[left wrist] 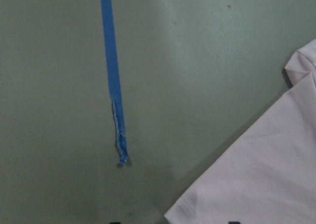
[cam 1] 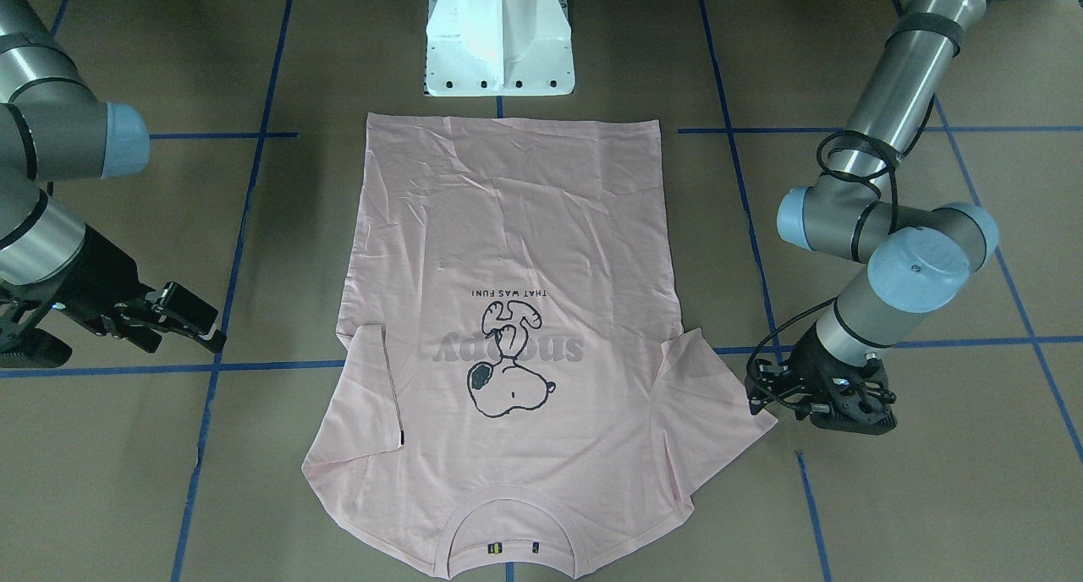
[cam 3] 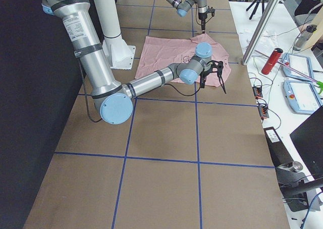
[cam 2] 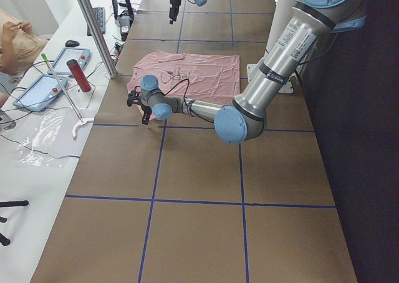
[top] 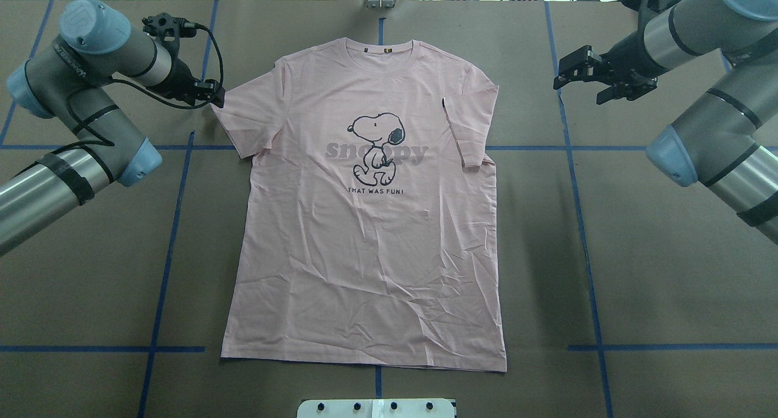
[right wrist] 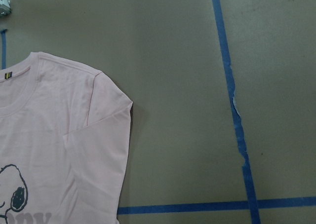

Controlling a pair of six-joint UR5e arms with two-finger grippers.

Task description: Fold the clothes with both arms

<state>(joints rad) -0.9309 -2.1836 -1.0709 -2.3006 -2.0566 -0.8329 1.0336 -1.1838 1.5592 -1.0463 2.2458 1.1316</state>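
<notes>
Brown table [top: 638, 254]: left gripper [top: 213, 94] spread, T-shirt [top: 364, 254] sleeve [left wrist: 256, 174] just beside it (the wrist cam shows that, overhead does too); right gripper [top: 568, 75] wide, T-shirt well apart.

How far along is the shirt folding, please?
Barely begun. Done: the shirt lies flat, print up, right-side sleeve folded inward. In hand: the left gripper is at the other sleeve's tip; the right gripper hovers open off the cloth. Left: that sleeve and the body folds.

Pale pink T-shirt [top: 364, 248] flat, print up — one sleeve [top: 467, 126] folded inward
</notes>
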